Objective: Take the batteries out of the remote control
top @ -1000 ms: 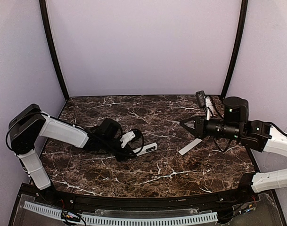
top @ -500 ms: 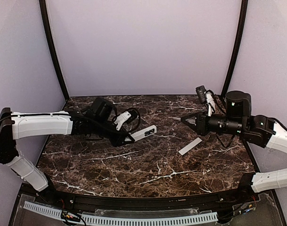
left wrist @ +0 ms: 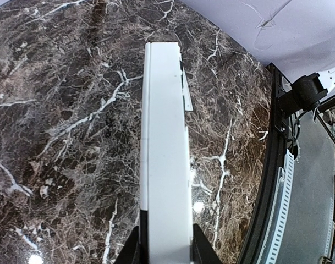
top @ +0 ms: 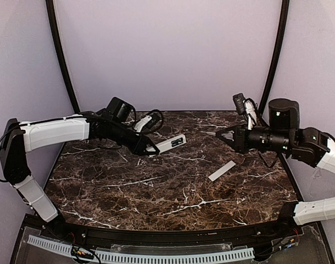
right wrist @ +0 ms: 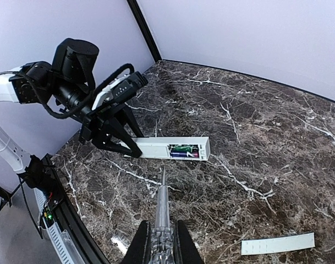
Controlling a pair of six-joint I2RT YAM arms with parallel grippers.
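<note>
My left gripper (top: 150,149) is shut on one end of the remote control (top: 171,144), a long white bar, and holds it above the table. In the left wrist view the remote (left wrist: 164,148) runs straight out from between the jaws (left wrist: 166,250). Its compartment is open, and two batteries (right wrist: 184,151), one green and one dark purple, lie inside near the free end. My right gripper (top: 229,135) is shut on a slim silver pointed tool (right wrist: 162,201). The tool's tip points at the remote (right wrist: 167,148), a short way off. The right gripper shows in its own view (right wrist: 163,237).
The flat white cover strip (top: 221,171) lies on the dark marble table (top: 173,198) right of centre, below my right gripper; it also shows in the right wrist view (right wrist: 277,243). Black frame posts stand at the back corners, with walls close on both sides.
My left arm has lifted the remote off the table and carried it toward the back. My right gripper with the tool has risen slightly and shifted back and right.
</note>
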